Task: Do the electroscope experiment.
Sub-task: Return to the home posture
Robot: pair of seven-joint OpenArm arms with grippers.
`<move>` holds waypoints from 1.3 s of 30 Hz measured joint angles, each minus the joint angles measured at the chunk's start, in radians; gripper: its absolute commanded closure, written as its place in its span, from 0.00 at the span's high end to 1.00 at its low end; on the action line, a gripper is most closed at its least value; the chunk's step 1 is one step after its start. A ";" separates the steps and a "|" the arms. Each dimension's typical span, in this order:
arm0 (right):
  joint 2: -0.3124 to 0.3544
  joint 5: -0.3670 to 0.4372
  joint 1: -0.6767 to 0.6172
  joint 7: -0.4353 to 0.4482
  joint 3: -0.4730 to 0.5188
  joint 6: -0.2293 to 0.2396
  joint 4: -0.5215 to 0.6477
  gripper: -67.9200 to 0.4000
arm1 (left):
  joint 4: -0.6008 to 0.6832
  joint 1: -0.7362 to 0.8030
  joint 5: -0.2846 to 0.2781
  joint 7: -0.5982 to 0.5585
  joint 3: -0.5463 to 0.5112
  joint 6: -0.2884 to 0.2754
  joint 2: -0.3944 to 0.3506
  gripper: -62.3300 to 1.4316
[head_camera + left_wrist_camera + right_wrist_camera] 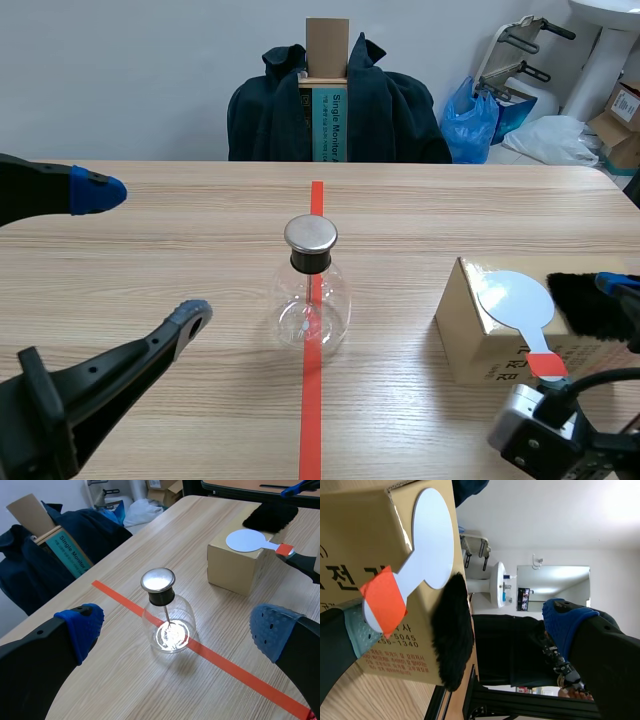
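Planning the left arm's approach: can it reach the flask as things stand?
Probably yes. Left gripper is open, flask stands upright ahead of it on bare table, and the box sits off to the side.

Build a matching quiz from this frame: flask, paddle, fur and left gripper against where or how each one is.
Things:
1. flask
2. white paddle
3. black fur
4. left gripper

States:
A. on the box, handle sticking out past its edge
B. open, holding nothing
C. standing on the red tape line
D. on the box, beside the paddle's disc

Pairs: 1-C; 2-A; 3-D; 4-B
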 measured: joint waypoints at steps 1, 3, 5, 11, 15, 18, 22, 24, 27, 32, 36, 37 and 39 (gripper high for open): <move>0.000 0.000 -0.014 0.001 0.010 0.000 0.000 0.95 | 0.000 0.000 0.000 0.000 0.000 0.000 0.000 1.00; 0.000 0.000 -0.046 0.004 0.039 0.000 0.000 0.95 | 0.000 0.000 0.000 0.000 0.000 0.000 0.000 1.00; 0.008 0.000 -0.079 0.008 0.069 -0.003 0.000 0.95 | 0.000 0.000 0.000 0.000 0.000 0.000 0.000 1.00; 0.069 0.042 -0.141 0.107 0.138 -0.003 0.000 0.95 | 0.000 0.000 0.000 -0.005 0.000 0.000 0.003 1.00; 0.087 0.170 -0.145 0.230 0.217 0.000 0.003 0.95 | 0.000 0.000 0.000 -0.007 0.000 0.000 0.003 1.00; 0.099 0.294 -0.143 0.275 0.280 0.071 0.056 0.95 | 0.000 0.000 0.000 -0.007 0.000 0.000 0.003 1.00; 0.112 0.406 -0.134 0.282 0.352 0.253 0.193 0.95 | 0.000 0.000 0.000 -0.009 0.000 0.000 0.003 1.00; 0.127 0.461 -0.116 0.272 0.370 0.368 0.252 0.95 | 0.000 0.000 0.000 -0.016 0.000 0.000 0.003 1.00; 0.154 0.522 -0.073 0.228 0.384 0.534 0.319 0.95 | 0.000 0.000 0.000 -0.016 0.000 0.000 0.003 1.00; 0.182 0.649 0.012 0.127 0.383 0.808 0.401 0.95 | 0.000 0.000 0.000 -0.016 0.000 0.000 0.003 1.00; 0.185 0.743 0.071 0.020 0.363 0.986 0.473 0.95 | 0.000 0.000 0.000 -0.016 0.000 0.000 0.003 1.00; 0.185 0.761 0.081 -0.007 0.347 1.003 0.491 0.95 | 0.000 0.000 0.000 -0.016 0.000 0.000 0.003 1.00; 0.185 0.790 0.098 -0.053 0.305 1.027 0.520 0.95 | 0.000 0.000 0.000 -0.016 0.000 0.000 0.003 1.00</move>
